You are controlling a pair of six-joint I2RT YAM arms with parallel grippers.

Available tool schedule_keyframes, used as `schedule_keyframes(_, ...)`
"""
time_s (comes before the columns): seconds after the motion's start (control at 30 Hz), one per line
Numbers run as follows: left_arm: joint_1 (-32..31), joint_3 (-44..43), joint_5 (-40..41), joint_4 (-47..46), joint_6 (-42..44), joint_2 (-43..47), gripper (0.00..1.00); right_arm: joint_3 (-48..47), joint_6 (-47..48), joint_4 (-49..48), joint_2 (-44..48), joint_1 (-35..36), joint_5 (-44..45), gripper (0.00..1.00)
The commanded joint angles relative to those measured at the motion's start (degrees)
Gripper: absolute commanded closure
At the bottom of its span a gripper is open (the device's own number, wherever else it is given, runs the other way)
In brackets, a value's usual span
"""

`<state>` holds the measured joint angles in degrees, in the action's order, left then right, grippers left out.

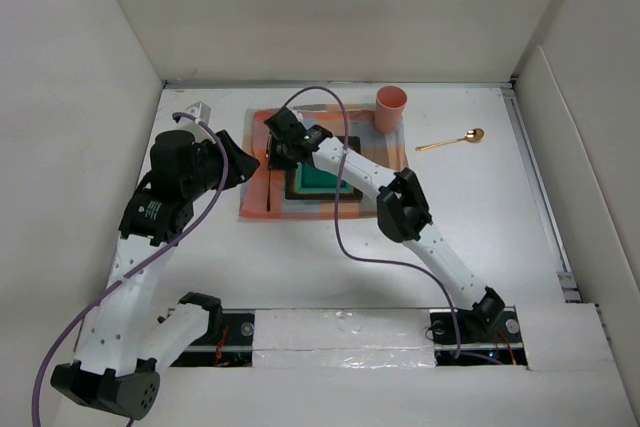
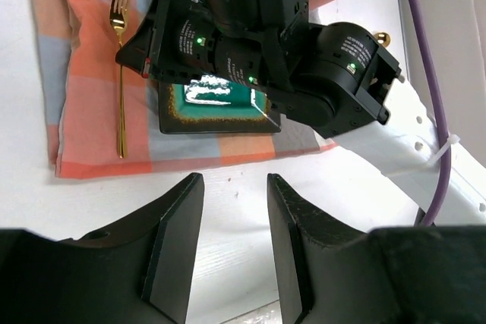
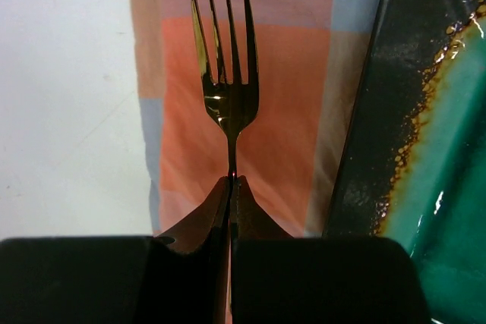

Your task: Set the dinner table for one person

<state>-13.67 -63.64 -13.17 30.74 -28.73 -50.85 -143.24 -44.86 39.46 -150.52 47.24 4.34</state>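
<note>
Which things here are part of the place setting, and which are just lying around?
Setting: gold fork, square teal plate, pink cup, gold spoon, checked placemat.
Lying around: nothing.

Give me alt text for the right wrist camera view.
The right gripper pinches a gold fork just below its tines, over an orange checked cloth. A dark plate with a teal centre lies at right, white table at left.

Large flat matte white dinner table [image 1: 500,209]
</note>
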Motion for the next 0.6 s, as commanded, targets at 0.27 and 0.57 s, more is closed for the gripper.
schedule_keyframes(0.27,-1.71,1.58,0.77,-2.97,1.13,0.84,0.64,-6.09,-1.72,-4.57,-4.78,-0.31,-2.40,1.00)
schedule_keyframes(0.57,-1.71,3.17,1.91,-3.32,1.22,1.45,0.64,-3.28,-1.99,-8.17,-0.32,-0.31,-3.90,0.74)
